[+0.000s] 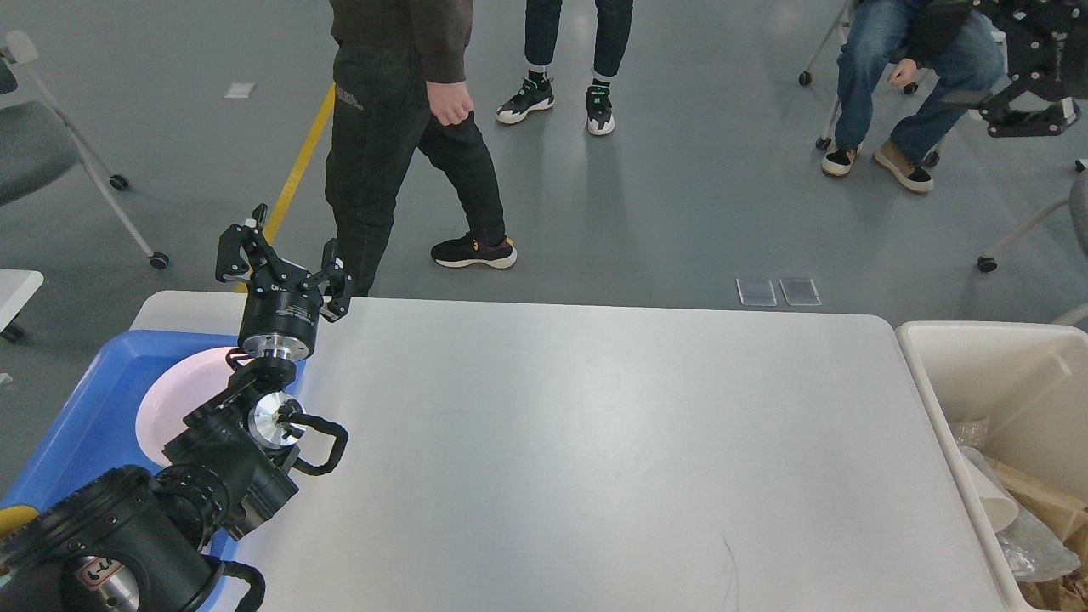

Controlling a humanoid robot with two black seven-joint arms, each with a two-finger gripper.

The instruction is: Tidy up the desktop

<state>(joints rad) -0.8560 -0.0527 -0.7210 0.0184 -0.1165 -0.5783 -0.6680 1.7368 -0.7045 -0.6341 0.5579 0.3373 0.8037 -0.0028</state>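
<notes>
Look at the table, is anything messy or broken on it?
Nothing messy stands out. The desktop shows only a thin dark scratch-like mark near its front edge. A pink plate sits in the blue tray, and crumpled rubbish lies inside the cream bin. The left tool is open and holds nothing.
</notes>
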